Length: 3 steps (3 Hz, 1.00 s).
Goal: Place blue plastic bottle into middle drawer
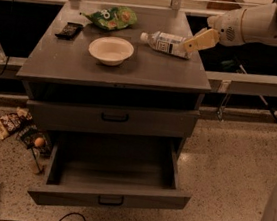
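Note:
The blue plastic bottle (165,43) lies on its side on the grey cabinet top (58,62), white cap pointing left, right of the white bowl (111,50). My gripper (189,44) reaches in from the right, and its tan fingers (200,40) are at the bottle's right end, touching or overlapping it. The middle drawer (108,195) is the lowest one. It is pulled out wide open below and looks empty inside. The drawer front above it (113,118) is shut.
A green chip bag (112,17) and a small black object (68,30) lie at the back left of the top. Snack wrappers and a small orange ball (39,142) lie on the floor to the left. A black cable (64,219) runs along the floor in front.

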Tool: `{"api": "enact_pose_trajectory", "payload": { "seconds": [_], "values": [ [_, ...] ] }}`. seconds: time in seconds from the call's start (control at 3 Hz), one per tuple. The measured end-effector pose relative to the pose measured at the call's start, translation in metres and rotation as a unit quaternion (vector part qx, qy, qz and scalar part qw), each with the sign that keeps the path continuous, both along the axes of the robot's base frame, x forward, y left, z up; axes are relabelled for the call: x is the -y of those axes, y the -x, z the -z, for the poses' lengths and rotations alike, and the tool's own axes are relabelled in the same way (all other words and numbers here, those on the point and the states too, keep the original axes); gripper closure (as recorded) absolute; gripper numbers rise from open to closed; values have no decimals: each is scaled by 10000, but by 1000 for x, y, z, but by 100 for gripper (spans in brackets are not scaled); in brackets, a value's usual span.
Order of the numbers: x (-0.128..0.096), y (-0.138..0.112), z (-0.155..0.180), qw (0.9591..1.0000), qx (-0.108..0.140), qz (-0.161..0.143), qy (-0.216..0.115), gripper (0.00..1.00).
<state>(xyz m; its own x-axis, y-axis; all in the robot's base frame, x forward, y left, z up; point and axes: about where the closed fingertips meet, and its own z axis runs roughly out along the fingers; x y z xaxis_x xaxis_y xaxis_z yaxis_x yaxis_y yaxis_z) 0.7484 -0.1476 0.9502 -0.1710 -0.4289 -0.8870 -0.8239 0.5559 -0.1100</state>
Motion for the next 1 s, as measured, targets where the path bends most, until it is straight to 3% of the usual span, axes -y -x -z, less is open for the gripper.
{"api": "enact_pose_trajectory", "payload": {
  "seconds": [0.33, 1.0],
  "values": [
    [-5, -33, 18, 9997, 5, -174, -192, 0],
    [1, -76, 67, 9986, -189, -185, 461, 0]
  ]
}}
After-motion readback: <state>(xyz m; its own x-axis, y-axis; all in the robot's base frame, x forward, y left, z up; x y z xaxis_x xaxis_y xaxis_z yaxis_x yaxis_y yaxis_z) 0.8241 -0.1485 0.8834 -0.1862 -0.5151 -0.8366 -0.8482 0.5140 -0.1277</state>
